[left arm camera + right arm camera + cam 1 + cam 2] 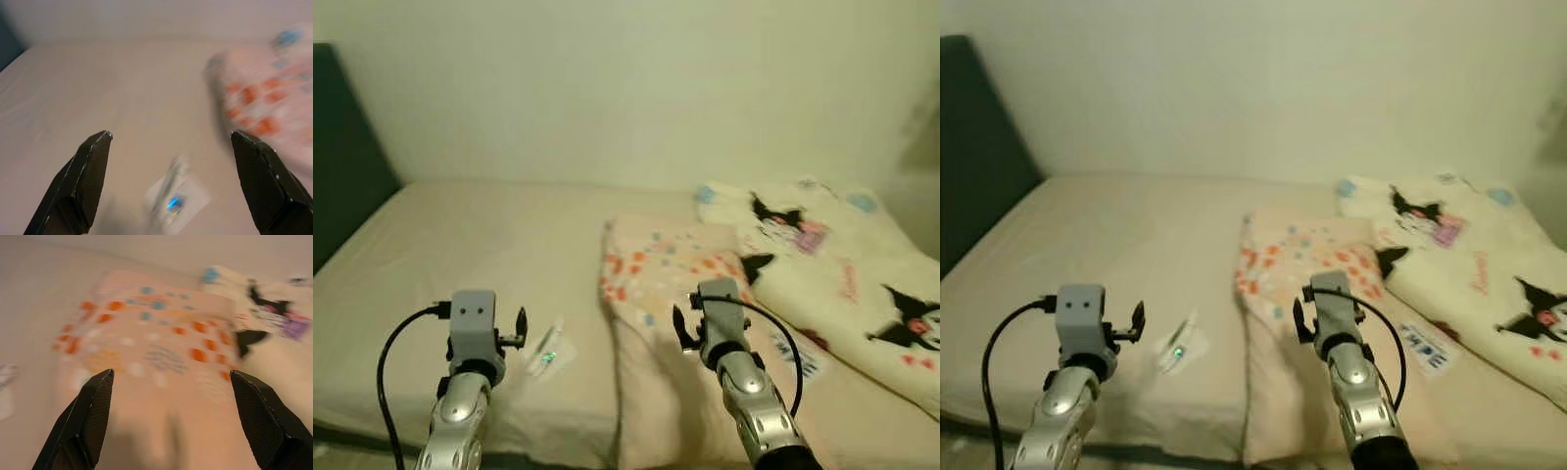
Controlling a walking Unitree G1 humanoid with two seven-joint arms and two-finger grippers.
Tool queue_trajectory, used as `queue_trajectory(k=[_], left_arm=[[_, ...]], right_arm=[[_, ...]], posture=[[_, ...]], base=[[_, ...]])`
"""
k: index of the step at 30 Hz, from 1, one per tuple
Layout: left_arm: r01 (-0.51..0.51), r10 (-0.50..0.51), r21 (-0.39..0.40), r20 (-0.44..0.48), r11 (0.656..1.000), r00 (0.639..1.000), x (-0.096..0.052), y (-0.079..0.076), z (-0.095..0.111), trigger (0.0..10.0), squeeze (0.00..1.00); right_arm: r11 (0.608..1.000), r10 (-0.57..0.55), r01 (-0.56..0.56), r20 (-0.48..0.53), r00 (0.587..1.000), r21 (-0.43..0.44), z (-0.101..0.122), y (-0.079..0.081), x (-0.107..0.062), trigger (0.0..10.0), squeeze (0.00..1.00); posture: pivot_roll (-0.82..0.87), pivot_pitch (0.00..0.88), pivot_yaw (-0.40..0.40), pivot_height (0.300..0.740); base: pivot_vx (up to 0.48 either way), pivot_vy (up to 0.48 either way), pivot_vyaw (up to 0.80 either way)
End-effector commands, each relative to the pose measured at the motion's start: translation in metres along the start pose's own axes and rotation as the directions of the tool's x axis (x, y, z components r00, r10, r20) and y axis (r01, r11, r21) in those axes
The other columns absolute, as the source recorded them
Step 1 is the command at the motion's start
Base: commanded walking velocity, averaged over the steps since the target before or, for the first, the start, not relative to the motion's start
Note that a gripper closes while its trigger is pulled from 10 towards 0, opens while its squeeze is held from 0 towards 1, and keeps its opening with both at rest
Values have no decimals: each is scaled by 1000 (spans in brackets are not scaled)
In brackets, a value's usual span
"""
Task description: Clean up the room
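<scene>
Left claw (168, 181), spread wide, hovers over clear wrapper (549, 353), long axis toward the wall.

light: dim and warm, a yellow-green cast lay over the wall (636, 88) and bed (489, 255).
shadows: soft ones sat under the pillow (666, 284) edge and in the upper right corner.
head views: soft and grainy, a little smeared throughout.
left wrist view: motion blur smeared the pillow and the small packet (176, 200); the black fingers (83, 181) were fairly crisp.
right wrist view: the pillow pattern and the blanket (274, 313) were streaked, the fingers (88, 421) sharper.
glare: one tiny bright glint on the packet.
</scene>
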State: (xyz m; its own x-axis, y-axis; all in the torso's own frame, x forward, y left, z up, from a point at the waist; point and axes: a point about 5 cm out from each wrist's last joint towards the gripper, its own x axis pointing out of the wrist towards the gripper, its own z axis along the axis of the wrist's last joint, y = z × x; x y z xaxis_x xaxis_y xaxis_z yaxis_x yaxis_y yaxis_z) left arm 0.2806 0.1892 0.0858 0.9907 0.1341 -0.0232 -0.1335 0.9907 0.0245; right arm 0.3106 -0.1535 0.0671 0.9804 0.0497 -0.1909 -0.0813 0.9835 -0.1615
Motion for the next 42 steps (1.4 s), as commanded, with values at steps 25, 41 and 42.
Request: queue_trajectory(k=[25,41,42], left_arm=[[-11,11,-10,24,1000,1000,-3,3,2,10000,0],[-24,25,-17,33,1000,999,-4,5,2,10000,0],[-24,25,-17,33,1000,999,-4,5,2,10000,0]], right_arm=[[999,14,-16,57,998,38,5,4,-1,10000,0],[998,34,-37,66,997,51,4,9,-2,10000,0],[998,34,-37,66,997,51,4,9,-2,10000,0]], posture=[[-29,53,10,740],[-24,59,10,740],[-24,59,10,740]], base=[[0,0,-480],[0,325,0],[0,476,0]])
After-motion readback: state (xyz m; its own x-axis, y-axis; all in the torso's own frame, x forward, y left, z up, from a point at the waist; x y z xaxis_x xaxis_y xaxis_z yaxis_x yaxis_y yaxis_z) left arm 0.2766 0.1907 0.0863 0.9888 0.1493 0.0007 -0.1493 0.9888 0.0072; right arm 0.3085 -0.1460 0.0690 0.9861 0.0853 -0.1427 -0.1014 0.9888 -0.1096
